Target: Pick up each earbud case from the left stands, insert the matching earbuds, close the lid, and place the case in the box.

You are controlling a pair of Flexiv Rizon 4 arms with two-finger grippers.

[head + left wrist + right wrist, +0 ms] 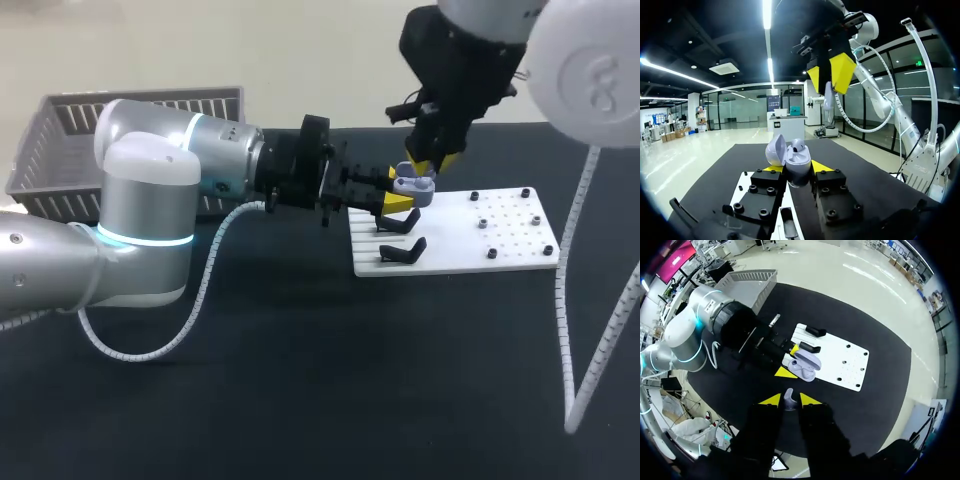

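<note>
I place everything by the earbud case [799, 162]. It stands upright with its lid [775, 150] swung open to one side. My left tool [797, 167] has closed its two yellow fingers onto the case body from both sides. The tool holds the case just over the end of the white board [500, 240] that carries the two black stands [403, 250]. Those stands lie just beside and below the case, on my side of it.

Straight above the case hangs my right tool [790, 400], fingers pointing down. They are nearly closed, pinching a small pale earbud [828, 97] between the yellow tips. The earbud is apart from the case, with clear air between the two.

Well off to the left of the case, beyond my left arm [150, 220], sits the grey slatted basket [140, 105] on the black worktop [300, 400].
</note>
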